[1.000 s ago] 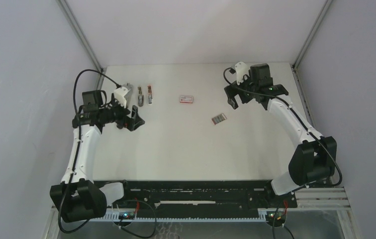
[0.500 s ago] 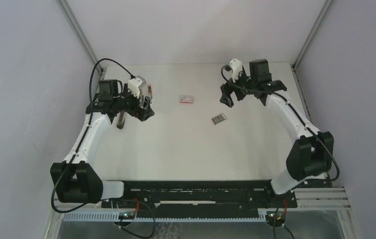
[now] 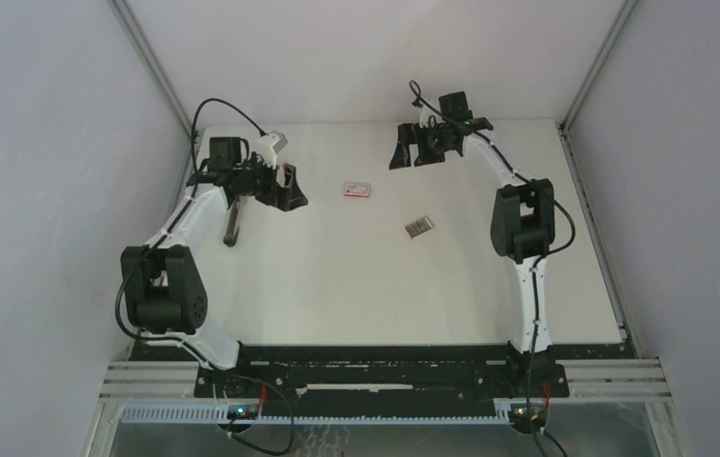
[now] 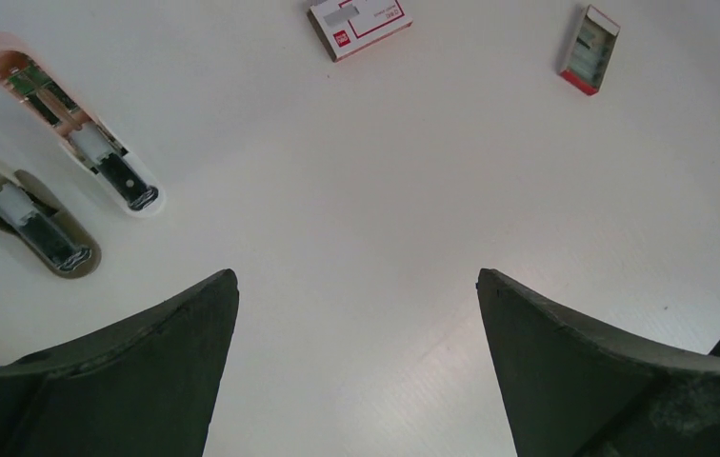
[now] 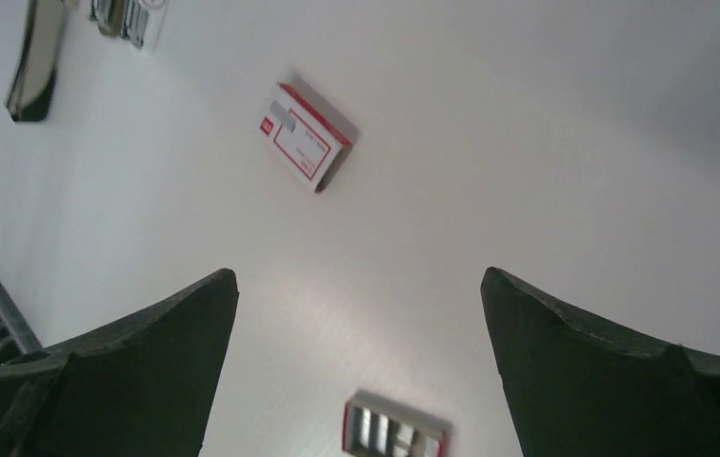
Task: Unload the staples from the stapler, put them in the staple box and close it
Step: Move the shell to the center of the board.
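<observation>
A pale pink stapler (image 4: 70, 143) lies opened with its inside showing, and a grey-beige one (image 4: 37, 224) lies beside it. In the top view only the pink stapler's (image 3: 287, 174) end shows, beside my left gripper (image 3: 291, 198). That gripper (image 4: 356, 276) hangs open and empty over bare table to their right. Grey strips of staples (image 3: 419, 227) fill an open red-rimmed tray (image 4: 590, 49), also seen below my right gripper (image 5: 358, 274). My right gripper (image 3: 409, 157) is open and empty near the back edge. Whether the staplers hold staples cannot be told.
A small flat red-and-white box (image 3: 358, 189) lies between the two grippers, seen too in the right wrist view (image 5: 307, 138). A dark long object (image 3: 232, 221) lies under the left forearm. Grey walls close the table's (image 3: 356, 295) back and sides.
The left gripper has swung from the table's left side toward the back and right, beside the staplers. The right gripper has moved left along the back edge. Both stayed open.
</observation>
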Action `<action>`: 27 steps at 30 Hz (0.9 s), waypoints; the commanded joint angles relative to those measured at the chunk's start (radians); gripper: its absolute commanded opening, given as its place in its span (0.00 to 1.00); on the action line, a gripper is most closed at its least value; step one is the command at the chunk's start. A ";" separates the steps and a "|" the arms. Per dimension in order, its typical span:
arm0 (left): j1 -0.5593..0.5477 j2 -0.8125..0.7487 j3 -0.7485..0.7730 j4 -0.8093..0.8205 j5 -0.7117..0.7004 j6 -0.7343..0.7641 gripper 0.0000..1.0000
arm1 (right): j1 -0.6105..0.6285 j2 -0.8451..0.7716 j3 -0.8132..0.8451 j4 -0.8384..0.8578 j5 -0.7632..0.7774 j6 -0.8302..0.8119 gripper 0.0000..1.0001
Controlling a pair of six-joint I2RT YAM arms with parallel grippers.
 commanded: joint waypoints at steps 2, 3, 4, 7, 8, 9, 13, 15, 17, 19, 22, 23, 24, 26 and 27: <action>-0.004 0.083 0.116 0.079 0.102 -0.105 1.00 | -0.001 0.150 0.192 0.095 -0.096 0.307 1.00; -0.004 0.092 0.116 0.088 0.113 -0.113 1.00 | -0.002 0.180 0.208 0.121 -0.103 0.352 1.00; -0.004 0.103 0.117 0.093 0.124 -0.119 1.00 | -0.004 0.202 0.215 0.152 -0.119 0.390 1.00; -0.004 0.110 0.114 0.095 0.147 -0.119 1.00 | -0.004 0.260 0.220 0.264 -0.155 0.494 1.00; -0.004 0.107 0.109 0.094 0.152 -0.113 1.00 | -0.002 0.279 0.226 0.291 -0.161 0.519 1.00; -0.004 0.100 0.102 0.093 0.158 -0.102 1.00 | 0.000 0.298 0.236 0.313 -0.168 0.544 1.00; -0.004 0.068 0.079 0.054 0.188 -0.046 1.00 | 0.016 0.392 0.285 0.403 -0.219 0.667 1.00; -0.004 0.046 0.067 0.020 0.199 -0.002 1.00 | 0.026 0.421 0.291 0.456 -0.224 0.714 1.00; -0.004 0.028 0.059 -0.026 0.210 0.051 1.00 | 0.039 0.460 0.333 0.474 -0.228 0.729 1.00; -0.004 0.009 0.060 -0.089 0.231 0.113 1.00 | 0.054 0.486 0.350 0.489 -0.220 0.740 1.00; 0.000 -0.021 0.061 -0.172 0.247 0.195 1.00 | 0.079 0.523 0.382 0.498 -0.217 0.753 1.00; 0.002 -0.031 0.059 -0.193 0.253 0.215 1.00 | 0.089 0.530 0.386 0.498 -0.210 0.754 1.00; 0.004 -0.037 0.059 -0.214 0.257 0.235 1.00 | 0.098 0.538 0.390 0.496 -0.205 0.755 1.00; 0.010 -0.047 0.061 -0.250 0.262 0.269 1.00 | 0.120 0.553 0.398 0.497 -0.206 0.755 1.00; 0.014 -0.052 0.060 -0.261 0.265 0.281 1.00 | 0.132 0.561 0.402 0.501 -0.214 0.759 1.00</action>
